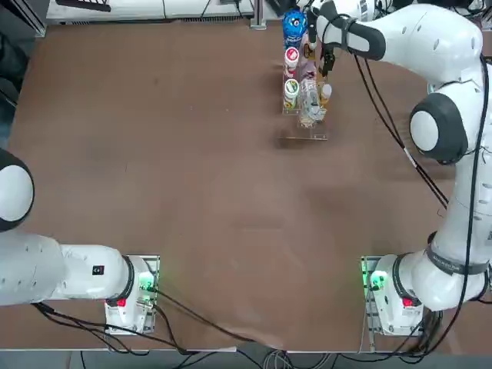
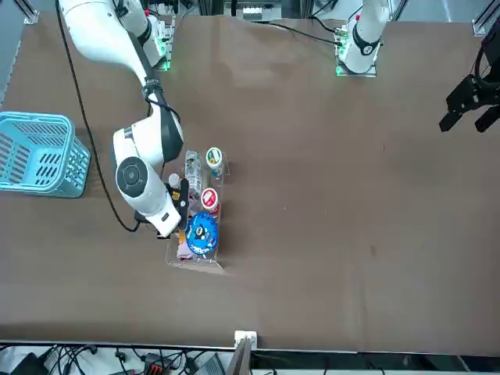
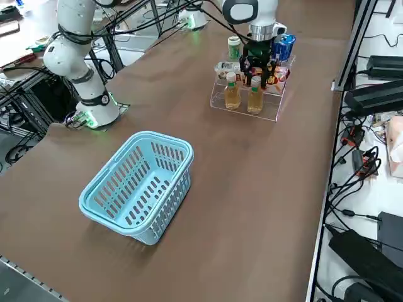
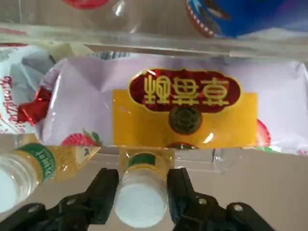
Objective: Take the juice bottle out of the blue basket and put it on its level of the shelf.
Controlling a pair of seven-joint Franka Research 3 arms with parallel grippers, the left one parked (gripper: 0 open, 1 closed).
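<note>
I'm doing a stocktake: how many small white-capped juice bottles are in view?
2, side by side on the clear shelf: one bottle nearer the robot's base, the other bottle farther out, at the right gripper. The arm may hide others.

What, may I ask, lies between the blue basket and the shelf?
Bare brown table, as the right side view shows; the right pincer is at a juice bottle on the shelf.

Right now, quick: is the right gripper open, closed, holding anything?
Right gripper: at a white-capped juice bottle on the shelf; open or closed on it, can't tell.
</note>
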